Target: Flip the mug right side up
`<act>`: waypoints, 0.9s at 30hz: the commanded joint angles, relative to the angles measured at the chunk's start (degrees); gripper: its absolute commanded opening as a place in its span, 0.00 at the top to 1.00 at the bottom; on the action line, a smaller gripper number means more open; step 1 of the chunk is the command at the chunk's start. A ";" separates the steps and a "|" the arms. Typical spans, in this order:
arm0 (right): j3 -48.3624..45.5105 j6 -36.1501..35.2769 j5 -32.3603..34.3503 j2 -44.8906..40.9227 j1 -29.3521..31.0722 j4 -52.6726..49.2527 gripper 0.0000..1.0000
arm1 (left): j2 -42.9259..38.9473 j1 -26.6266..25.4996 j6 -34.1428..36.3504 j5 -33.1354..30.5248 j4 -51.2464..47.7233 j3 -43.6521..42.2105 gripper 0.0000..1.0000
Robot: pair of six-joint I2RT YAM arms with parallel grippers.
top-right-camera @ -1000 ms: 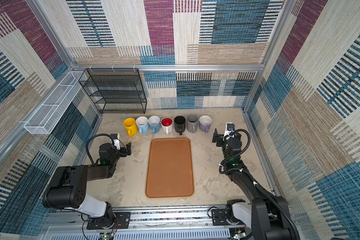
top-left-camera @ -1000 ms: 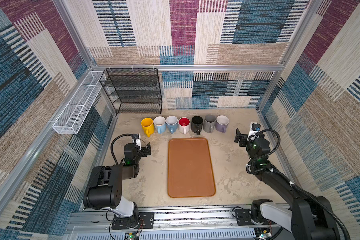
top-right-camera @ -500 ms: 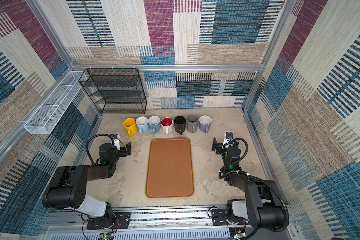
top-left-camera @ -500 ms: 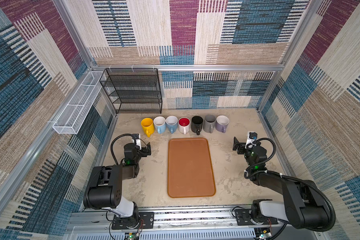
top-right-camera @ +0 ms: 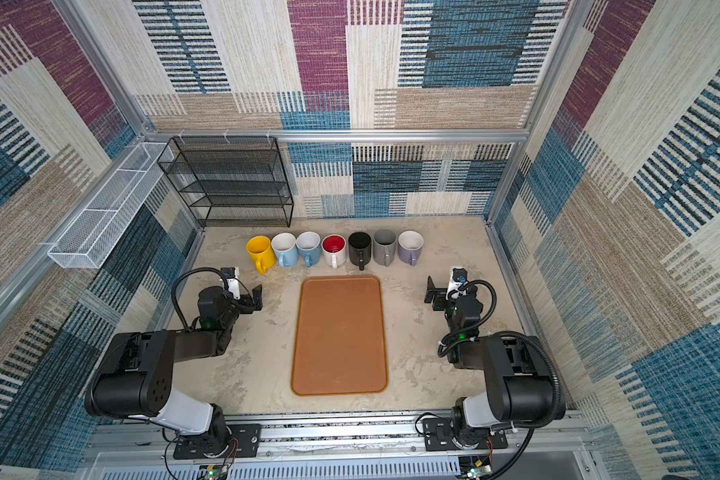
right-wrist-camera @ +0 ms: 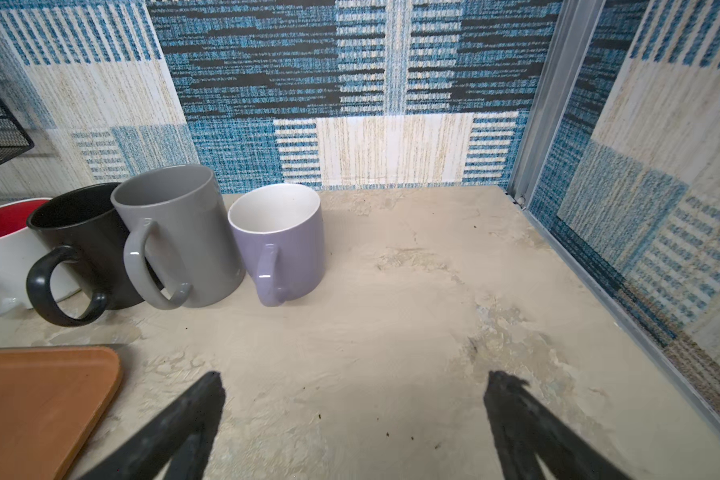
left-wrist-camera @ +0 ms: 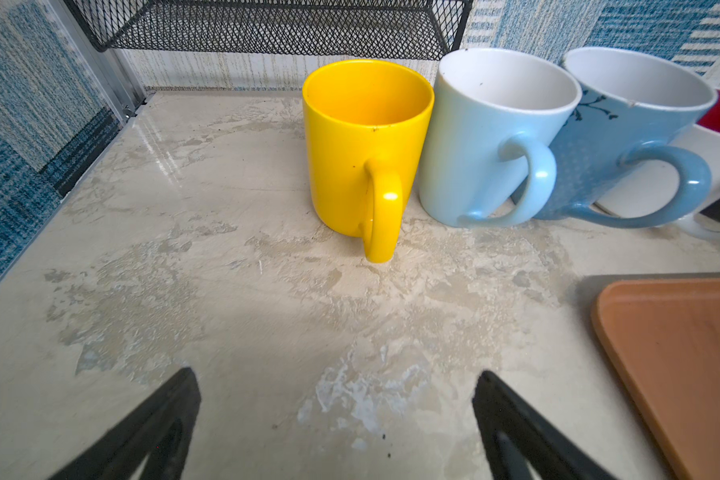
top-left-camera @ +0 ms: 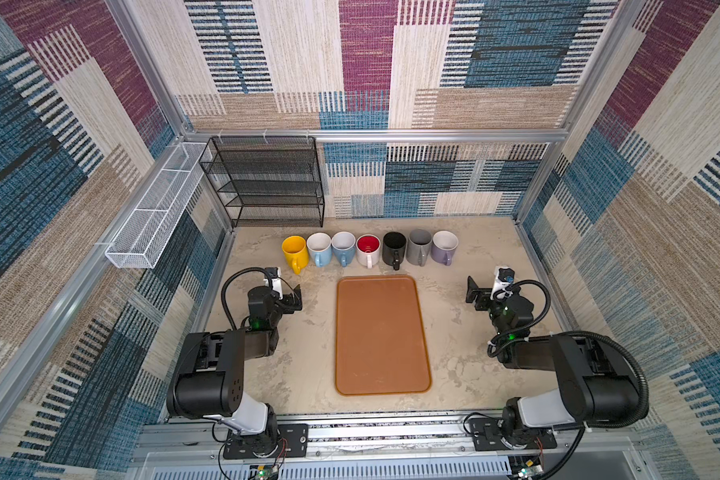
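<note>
Nearby, orange tray point(top-left-camera: 382, 336) before mug row point(top-left-camera: 368, 251), mesh rack point(top-left-camera: 267, 183) behind.

row: along the counter's point(top-left-camera: 481, 249) back edge
order: yellow mug point(top-left-camera: 295, 251), pale-blue mug point(top-left-camera: 319, 248), blue mug point(top-left-camera: 344, 247), red-lined mug point(top-left-camera: 368, 250), black mug point(top-left-camera: 394, 248), grey mug point(top-left-camera: 420, 246), lavender mug point(top-left-camera: 444, 247)
pose: all upright, handles facing front

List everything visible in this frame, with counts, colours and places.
mugs: seven, upright, row along the back: yellow mug, pale blue mug, blue mug, white mug with red inside, black mug, grey mug, lilac mug
tray: one, brown, centre
wire rack: one, black, back left corner
mesh basket: one, white, left wall
table: one, mottled beige
left gripper: one, black, open, left of tray, holding nothing
right gripper: one, black, open, right of tray, holding nothing
</note>
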 commanded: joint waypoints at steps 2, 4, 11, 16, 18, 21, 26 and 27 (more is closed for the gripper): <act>-1.92 -0.68 -2.66 3.04 -0.43 10.11 0.02 | 0.00 0.08 0.74 0.67 -0.03 0.36 0.01; -2.06 -0.36 -2.78 3.31 -0.68 10.13 0.04 | 0.06 0.08 0.74 0.71 0.05 0.42 0.01; -2.58 -0.35 -2.47 3.20 -0.82 11.29 0.00 | 0.03 0.08 0.78 0.67 0.03 0.38 0.01; -2.64 -0.34 -2.36 3.22 -0.79 11.38 0.00 | -0.01 0.08 0.74 0.69 -0.03 0.39 0.01; -2.66 -0.34 -2.37 3.19 -0.78 11.34 0.00 | 0.02 0.08 0.75 0.66 -0.04 0.37 0.01; -2.64 -0.32 -2.42 3.21 -0.78 11.38 0.00 | 0.02 0.09 0.74 0.67 -0.06 0.42 0.01; -2.57 -0.32 -2.38 3.25 -0.78 11.35 0.00 | 0.01 0.01 0.74 0.67 -0.03 0.36 0.01; -2.53 -0.29 -2.45 3.23 -0.78 11.35 0.01 | 0.06 0.05 0.73 0.67 0.01 0.38 0.01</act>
